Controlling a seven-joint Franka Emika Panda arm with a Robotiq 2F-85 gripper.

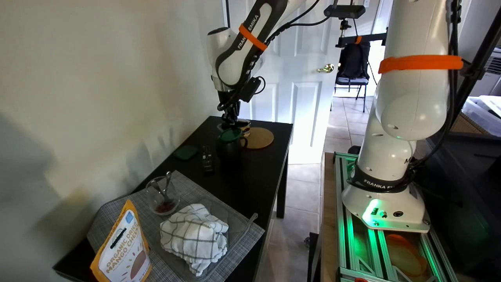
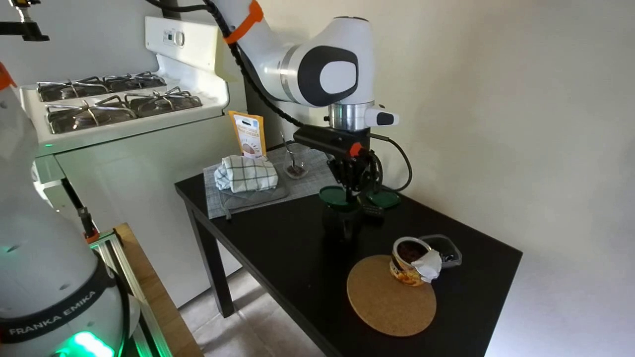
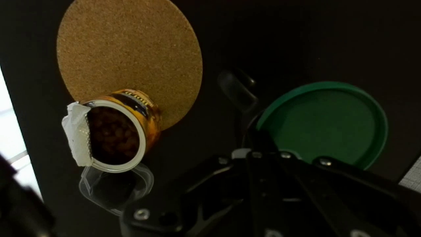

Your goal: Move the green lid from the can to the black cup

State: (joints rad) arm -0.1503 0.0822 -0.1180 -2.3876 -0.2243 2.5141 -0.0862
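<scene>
The green lid [image 1: 230, 135] is at the mouth of the black cup [image 1: 231, 152]. It also shows in an exterior view [image 2: 335, 195] and at right in the wrist view [image 3: 324, 123]. The cup's dark handle [image 3: 237, 90] shows left of the lid. My gripper [image 3: 260, 141] has its fingers close together over the lid's near-left rim and looks shut on that rim; the fingertips are dark. In both exterior views the gripper [image 2: 351, 196] points down at the lid's edge. The open can [image 2: 403, 271], with its foil peeled back, stands partly on the tan disc [image 2: 387, 307].
A clear plastic container [image 2: 444, 250] stands beside the can. A remote [image 1: 207, 158] and a flat green piece [image 1: 185, 152] lie near the cup by the wall. A glass bowl with a spoon [image 1: 163, 199], a checked cloth [image 1: 195, 233] and a pouch [image 1: 125, 250] are at the other end.
</scene>
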